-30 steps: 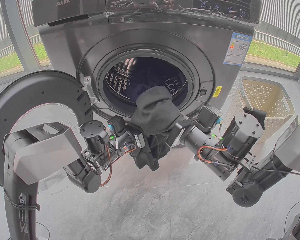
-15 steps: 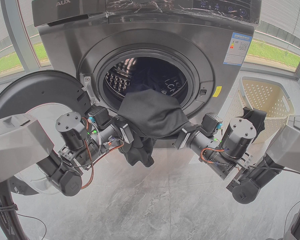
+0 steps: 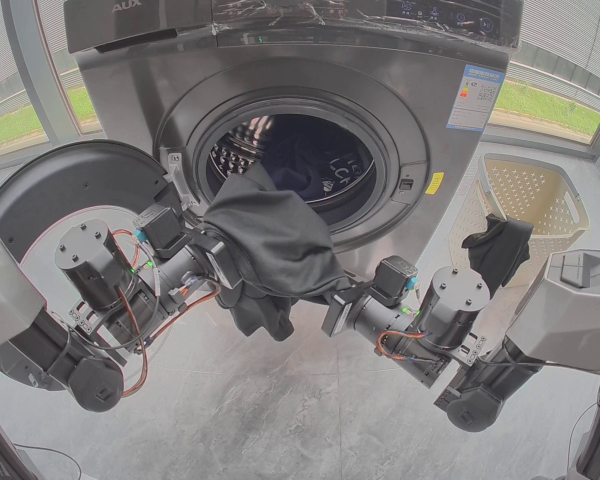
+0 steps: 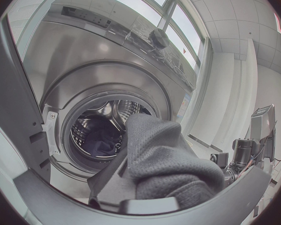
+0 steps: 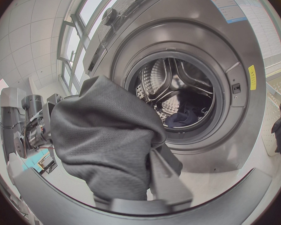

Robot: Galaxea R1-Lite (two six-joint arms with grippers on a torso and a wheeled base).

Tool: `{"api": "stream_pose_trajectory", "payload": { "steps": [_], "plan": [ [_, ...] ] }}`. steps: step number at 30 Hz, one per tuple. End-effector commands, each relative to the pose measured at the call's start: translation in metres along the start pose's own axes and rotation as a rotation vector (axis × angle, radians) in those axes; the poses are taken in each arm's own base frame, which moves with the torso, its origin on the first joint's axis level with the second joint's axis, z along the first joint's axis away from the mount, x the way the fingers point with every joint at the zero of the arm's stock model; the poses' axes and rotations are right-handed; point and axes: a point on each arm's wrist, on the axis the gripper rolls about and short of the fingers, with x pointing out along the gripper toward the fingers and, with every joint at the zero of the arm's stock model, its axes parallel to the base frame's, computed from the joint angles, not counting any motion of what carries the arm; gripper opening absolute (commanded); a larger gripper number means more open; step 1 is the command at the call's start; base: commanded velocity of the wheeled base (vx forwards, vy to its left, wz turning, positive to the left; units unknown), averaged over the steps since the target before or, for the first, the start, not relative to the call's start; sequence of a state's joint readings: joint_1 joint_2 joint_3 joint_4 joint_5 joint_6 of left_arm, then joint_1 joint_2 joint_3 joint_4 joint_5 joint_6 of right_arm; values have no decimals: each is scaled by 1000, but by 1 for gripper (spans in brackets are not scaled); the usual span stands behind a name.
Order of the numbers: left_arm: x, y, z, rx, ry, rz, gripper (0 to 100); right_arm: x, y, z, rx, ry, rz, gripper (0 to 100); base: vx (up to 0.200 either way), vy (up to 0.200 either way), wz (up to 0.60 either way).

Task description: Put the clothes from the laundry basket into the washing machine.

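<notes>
A black mesh garment hangs bunched between my two grippers, in front of the lower left rim of the washing machine's drum opening. My left gripper is shut on its left side, with a fold dangling below. Under the garment's right edge, my right gripper is opening to let it go. The cloth covers most of each gripper in the left wrist view and the right wrist view. Dark blue clothes lie inside the drum. Another black cloth hangs over the laundry basket's rim.
The washer door stands swung open on the left, close behind my left arm. The cream basket stands on the floor to the right of the machine. Bare grey tiled floor lies in front.
Both arms have drawn back and to the left. The garment went with them, from the mouth of the drum to below its left rim. The cloth on the basket rim shows more.
</notes>
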State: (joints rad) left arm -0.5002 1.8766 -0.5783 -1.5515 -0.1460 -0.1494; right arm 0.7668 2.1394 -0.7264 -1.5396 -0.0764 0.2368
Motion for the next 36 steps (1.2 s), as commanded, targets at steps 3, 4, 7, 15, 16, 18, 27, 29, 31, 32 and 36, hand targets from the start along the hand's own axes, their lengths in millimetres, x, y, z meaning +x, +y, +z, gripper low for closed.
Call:
{"api": "stream_pose_trajectory", "payload": {
  "steps": [3,4,7,15,16,18,27,29,31,32,36],
  "plan": [
    [0,-1,4,2,-15,0,0,-20,12,-2,-9,58,46,100,0,0,0],
    [0,-1,4,2,-15,0,0,-20,12,-2,-9,58,46,100,0,0,0],
    [0,0,0,2,0,2,0,-43,18,-5,-26,129,106,100,0,0,0],
    [-4,3,-9,1,38,12,0,-101,4,-9,-47,286,84,100,0,0,0],
    [-5,3,-9,2,43,14,0,-105,-2,-7,-42,288,61,100,0,0,0],
    [-7,3,-10,6,47,15,0,-107,-9,-3,-41,277,32,100,0,0,0],
    [-29,6,-14,13,105,42,0,-108,-46,18,-41,193,-128,100,0,0,0],
    [-32,8,-15,14,115,50,0,-109,-53,20,-43,187,-153,100,0,0,0],
    [-36,7,-14,13,121,44,0,-110,-55,20,-43,192,-160,100,0,0,0],
    [-37,7,-14,14,124,43,0,-110,-55,19,-43,193,-162,100,0,0,0],
    [-39,6,-17,23,138,41,0,-110,-52,19,-41,192,-150,100,50,0,0]
  ]
}}
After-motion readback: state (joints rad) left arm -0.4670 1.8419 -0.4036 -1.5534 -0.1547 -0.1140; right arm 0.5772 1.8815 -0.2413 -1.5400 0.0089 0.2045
